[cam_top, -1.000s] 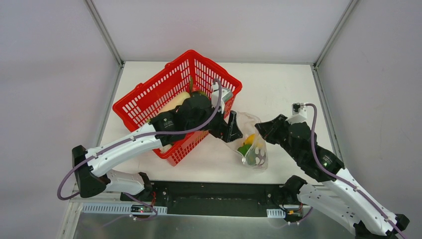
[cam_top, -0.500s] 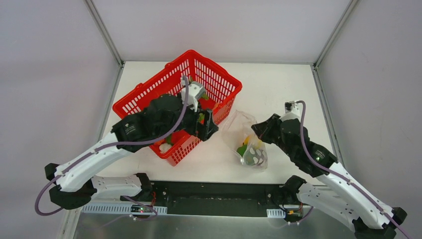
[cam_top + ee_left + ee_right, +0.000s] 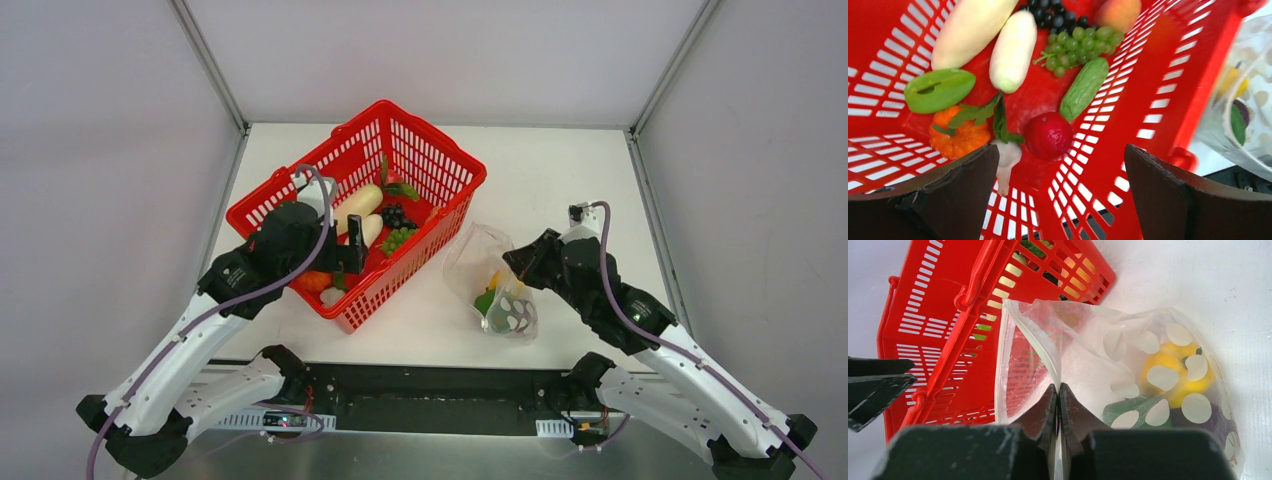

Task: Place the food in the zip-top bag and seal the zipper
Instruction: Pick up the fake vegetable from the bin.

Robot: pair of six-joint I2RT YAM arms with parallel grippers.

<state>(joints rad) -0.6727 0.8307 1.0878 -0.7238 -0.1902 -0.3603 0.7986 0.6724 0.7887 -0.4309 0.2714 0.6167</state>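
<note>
- The left gripper [image 3: 1060, 152] has its jaws spread wide apart and holds nothing. It hangs over the inside of the red slotted plastic basket [image 3: 440, 165], near the basket's near-left end.
- The right gripper [image 3: 1058, 390] has its jaws pressed together, clamped on the rim of the clear, floppy, white-dotted zip-top bag [image 3: 1128, 337], at the thin whitish ridged zipper [image 3: 1034, 340].
- The bag hangs from the right gripper, just beside the basket's right wall, between the basket and the right arm. Its mouth gapes toward the basket, and the zipper is unsealed.
- Inside the bag, toward its closed end, there are a yellow toy pepper [image 3: 1168, 372], a green toy piece [image 3: 1120, 410] and a purple toy piece [image 3: 1215, 422].
- In the basket below the left gripper lie a round red toy fruit [image 3: 1049, 135], an orange toy pumpkin [image 3: 960, 140], a bumpy green toy cucumber [image 3: 1084, 89], a bunch of green toy grapes [image 3: 1075, 45], a bunch of dark toy grapes [image 3: 1053, 15] and a peach-coloured toy fruit [image 3: 1118, 12].
- In the left wrist view, the red fruit sits between the two open fingers and beyond them.
- The basket also holds two long white radishes [image 3: 1013, 50] and a long, rounded green toy vegetable.
</note>
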